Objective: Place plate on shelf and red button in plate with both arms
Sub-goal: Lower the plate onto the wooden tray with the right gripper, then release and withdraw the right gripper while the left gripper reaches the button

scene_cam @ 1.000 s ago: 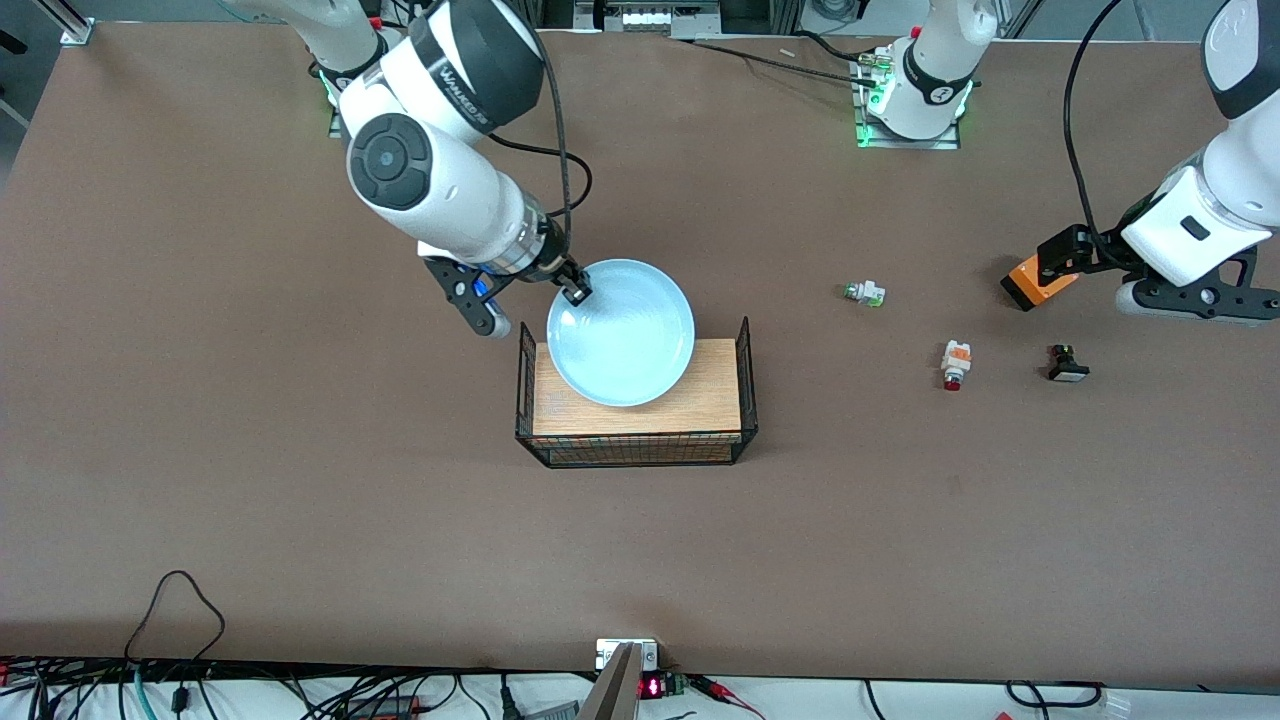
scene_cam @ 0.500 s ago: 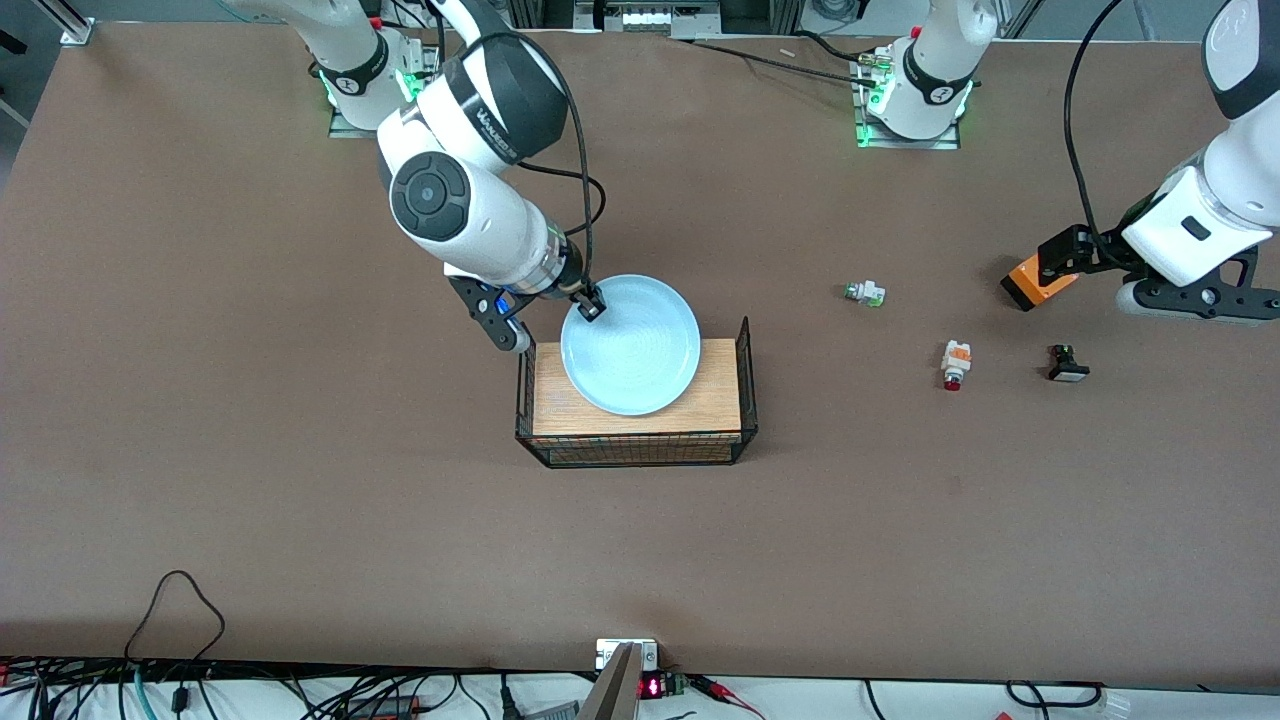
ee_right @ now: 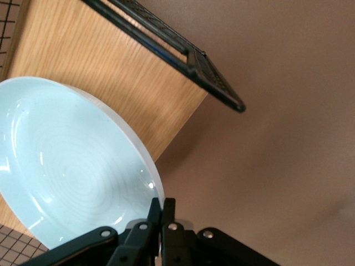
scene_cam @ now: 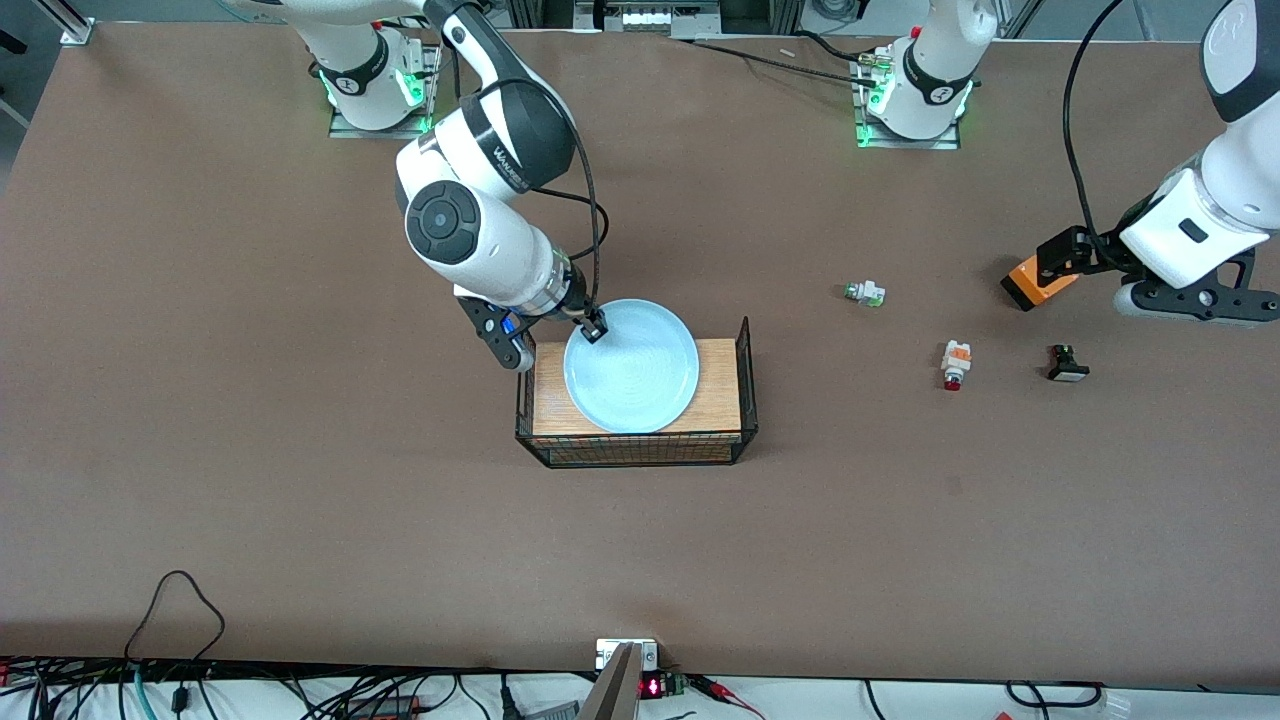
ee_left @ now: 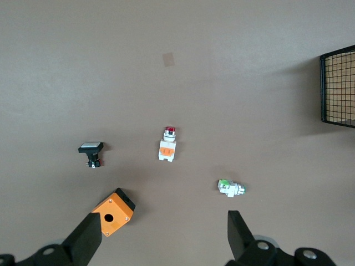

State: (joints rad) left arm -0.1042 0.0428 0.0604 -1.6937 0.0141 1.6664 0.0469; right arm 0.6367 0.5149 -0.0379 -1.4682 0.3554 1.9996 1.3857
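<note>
- The plate (scene_cam: 631, 365) sits low over the wooden board (scene_cam: 715, 385) of the wire rack (scene_cam: 745, 375), pinched at its rim by the right tool (scene_cam: 594, 327), whose fingers are clamped on the edge.
- Whether the plate has touched the board is hard to call from here; in the right wrist view it looks tilted.
- Step in hand, I'd say: setting the plate down on the rack. Next it needs to be levelled, lowered and let go.
- The red button (scene_cam: 955, 363) lies untouched on the worktop (scene_cam: 250, 420) toward the left arm's end, between a green-tipped part (scene_cam: 864, 293) and a black one (scene_cam: 1066, 365).
- The left tool (ee_left: 161, 238) waits spread wide over an orange box (scene_cam: 1030, 283), holding nothing.
- Worktop is plain brown; cables run along the edge nearest the camera.
</note>
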